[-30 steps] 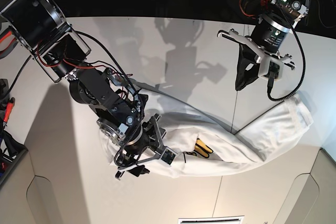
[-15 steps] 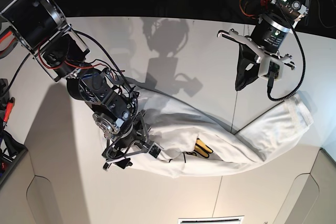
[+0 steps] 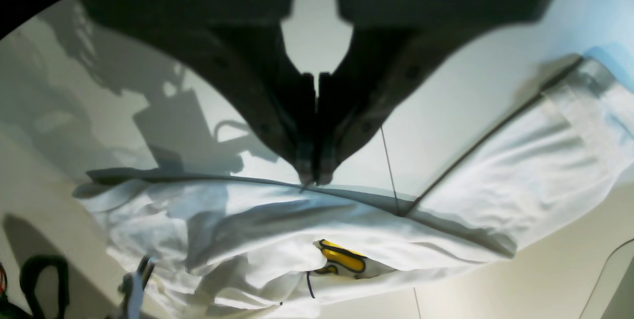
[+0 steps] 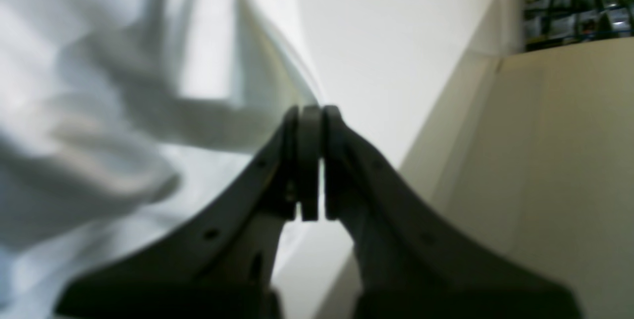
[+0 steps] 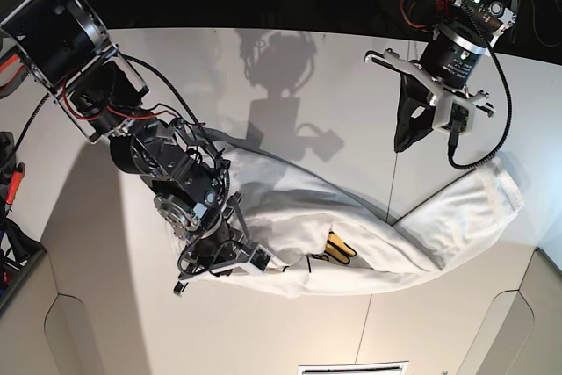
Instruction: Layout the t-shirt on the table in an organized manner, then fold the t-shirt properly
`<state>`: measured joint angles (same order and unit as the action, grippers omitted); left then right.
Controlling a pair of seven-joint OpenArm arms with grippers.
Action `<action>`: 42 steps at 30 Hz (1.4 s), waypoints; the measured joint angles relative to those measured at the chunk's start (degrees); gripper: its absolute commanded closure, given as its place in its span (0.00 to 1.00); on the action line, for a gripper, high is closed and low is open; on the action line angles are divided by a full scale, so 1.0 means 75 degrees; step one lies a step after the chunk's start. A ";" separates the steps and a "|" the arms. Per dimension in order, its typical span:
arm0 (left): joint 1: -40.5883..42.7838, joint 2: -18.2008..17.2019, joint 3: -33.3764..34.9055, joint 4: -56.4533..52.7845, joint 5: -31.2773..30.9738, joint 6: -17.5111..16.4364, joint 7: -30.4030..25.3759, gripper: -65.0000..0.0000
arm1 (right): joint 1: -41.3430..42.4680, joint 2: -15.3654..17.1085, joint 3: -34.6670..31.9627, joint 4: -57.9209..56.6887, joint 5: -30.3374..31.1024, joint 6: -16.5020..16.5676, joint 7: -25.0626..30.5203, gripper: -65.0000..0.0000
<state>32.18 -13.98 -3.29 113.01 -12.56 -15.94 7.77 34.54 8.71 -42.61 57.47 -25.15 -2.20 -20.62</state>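
Meanwhile, the right tool pinched the t-shirt hem on the tabletop, while the left tool hovered closed, empty.

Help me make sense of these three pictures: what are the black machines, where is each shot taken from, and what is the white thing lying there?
The overhead picture shows a robot with two black jointed arms working over a wide white table. Each arm ends in a gripper, a two-fingered clamp. The other two pictures come from small cameras mounted at the wrists, so each looks along its own gripper.

The white thing is a t-shirt with a yellow-and-black print, lying bunched in a long curved roll, not yet spread flat.

The left gripper hangs above the table, shut and holding nothing; its own camera shows it closed, with the shirt below. The right gripper is down at the shirt's end. Its camera shows its jaws closed beside the white cloth, but whether fabric is pinched between them cannot be told.
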 measured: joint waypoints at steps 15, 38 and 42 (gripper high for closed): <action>-0.0105 0.0236 -0.0003 0.0000 0.0003 0.0003 0.0000 1.00 | 0.2244 -0.0533 0.0842 -0.1711 -0.0020 -0.1078 0.0941 0.45; -0.0659 0.0245 0.0015 -0.0312 0.0204 -0.0670 0.0516 1.00 | 0.0172 0.0676 0.1215 -0.0350 0.1443 0.3060 0.0863 1.00; -0.2011 0.0254 0.0134 -0.1982 0.0079 -0.0609 0.0912 1.00 | -0.0096 0.0769 0.1218 0.0600 0.1664 0.3322 0.0796 1.00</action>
<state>17.10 -12.08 -2.28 98.15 -11.97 -20.51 14.61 33.82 14.48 -33.47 61.98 -12.67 22.72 -14.66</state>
